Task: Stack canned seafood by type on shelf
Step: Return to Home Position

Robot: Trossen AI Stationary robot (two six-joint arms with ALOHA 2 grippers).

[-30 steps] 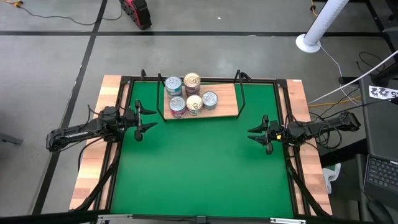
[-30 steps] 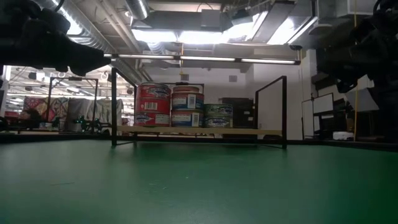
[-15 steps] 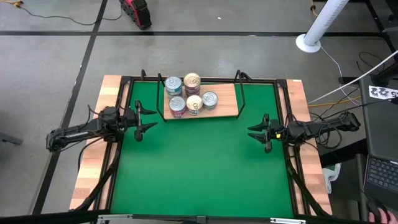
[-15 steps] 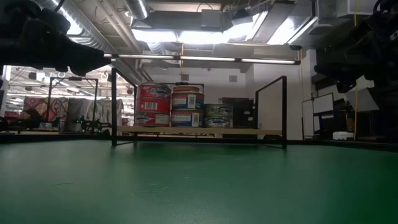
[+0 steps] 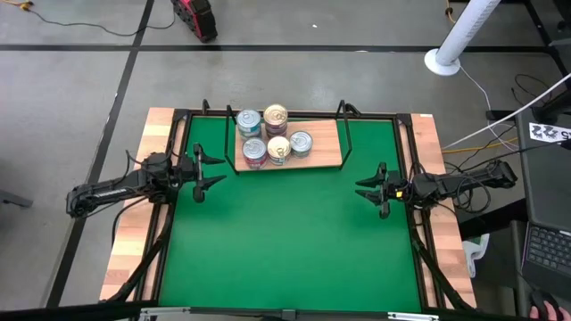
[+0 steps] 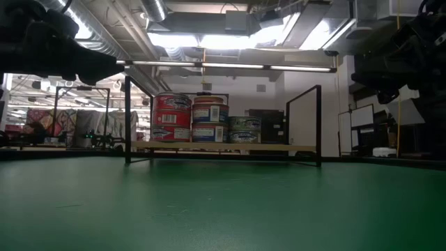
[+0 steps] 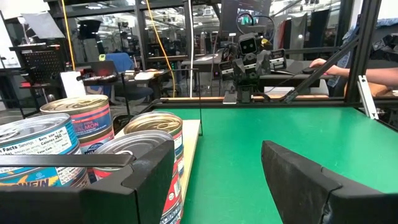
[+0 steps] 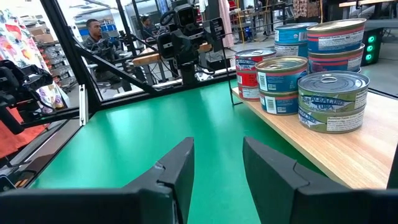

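Stacked cans (image 5: pixel 270 134) on left half of shelf (image 5: pixel 326 152), far side of table (image 5: pixel 285 250). Left gripper (image 5: pixel 217 171) spread wide, empty, just off shelf's left front corner. Right gripper (image 5: pixel 361 192) parted, empty, near right corner.

Table cover: a flat green mat (image 5: pixel 285 232) is laid over the work area.
Side planks: long pale wooden planks (image 5: pixel 132 245) are set along both table edges.
Floor: a white ribbed tube on a round base (image 5: pixel 457 36) and a red-and-black device (image 5: pixel 196 16) are seen on grey concrete.
Laptop: a dark keyboard (image 5: pixel 546 254) is seen beyond the right plank.
Room: a person (image 8: pixel 93 30) is seen behind the table.
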